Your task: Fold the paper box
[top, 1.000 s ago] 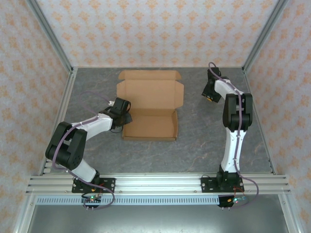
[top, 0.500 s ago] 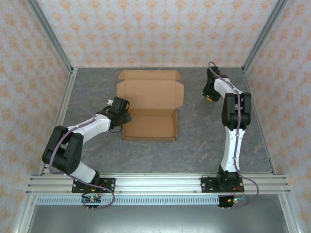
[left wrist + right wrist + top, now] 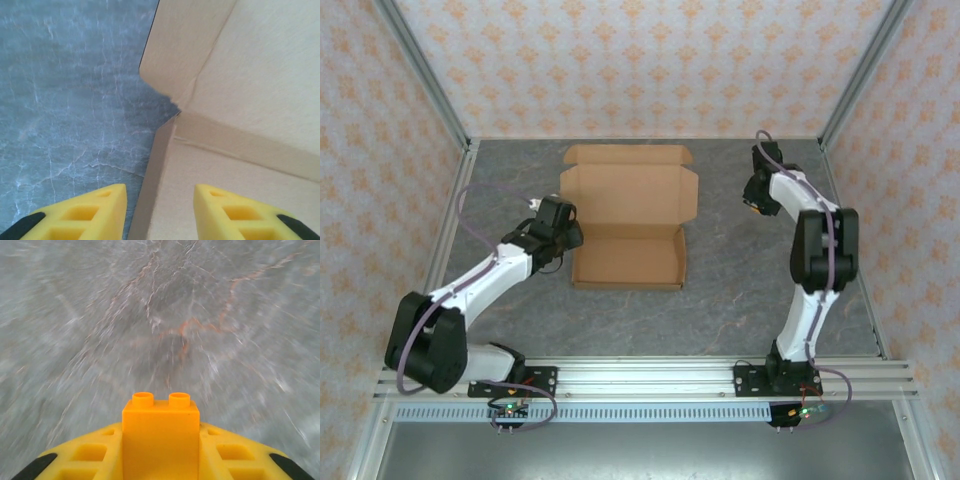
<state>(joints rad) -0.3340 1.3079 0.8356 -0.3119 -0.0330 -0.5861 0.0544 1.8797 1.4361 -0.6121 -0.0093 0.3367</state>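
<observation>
Grey table [image 3: 720, 290] — paper box [image 3: 628, 215] open; right pincer [image 3: 752, 200] grips orange brick [image 3: 161, 440]

The paper box [image 3: 627, 225], plain brown cardboard, is lying open on the grey table [image 3: 740, 290], its shallow tray [image 3: 627, 262] sitting nearer, its lid [image 3: 628, 193] spreading flat behind

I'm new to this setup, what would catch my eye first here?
The open brown paper box lies mid-table, lid laid flat beyond it. The left gripper straddles its left side wall, jaws open, and the right gripper, at the far right, pinches an orange toy brick.
</observation>
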